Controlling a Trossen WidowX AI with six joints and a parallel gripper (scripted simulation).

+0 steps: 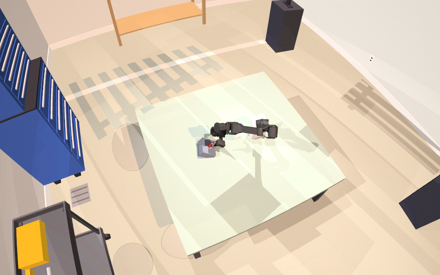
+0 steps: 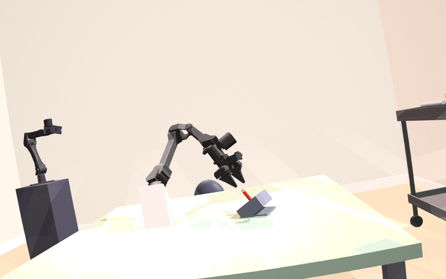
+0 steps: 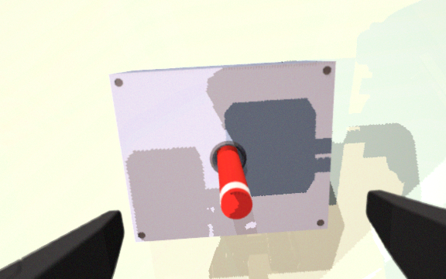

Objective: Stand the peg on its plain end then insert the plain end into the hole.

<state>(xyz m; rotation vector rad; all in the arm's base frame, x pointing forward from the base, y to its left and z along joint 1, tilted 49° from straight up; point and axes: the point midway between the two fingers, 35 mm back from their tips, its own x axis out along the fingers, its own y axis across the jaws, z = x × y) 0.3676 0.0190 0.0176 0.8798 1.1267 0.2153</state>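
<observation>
The red peg [image 1: 210, 144] [image 2: 246, 195] [image 3: 231, 170] stands in the hole of the sloped grey panel [image 1: 206, 152] [image 2: 252, 207] [image 3: 161, 112], its white-banded end outward. Its plain end is hidden inside the hole, so its depth cannot be seen. The dark rim of the hole [image 3: 214, 160] shows around the peg in the wrist view. My gripper [image 2: 240, 185] [image 3: 244, 203] is open and empty. It is back from the panel, beyond the peg's banded end, with its fingertips wide apart on either side of the peg in the wrist view, touching nothing.
The panel stands on the pale green table [image 1: 180, 191] [image 2: 304, 239]. A white block [image 2: 153, 208] is at the arm's base. A second arm on a dark pedestal [image 2: 41, 215], a cart [image 2: 436, 112] and blue cabinets [image 1: 44, 143] stand away from the table.
</observation>
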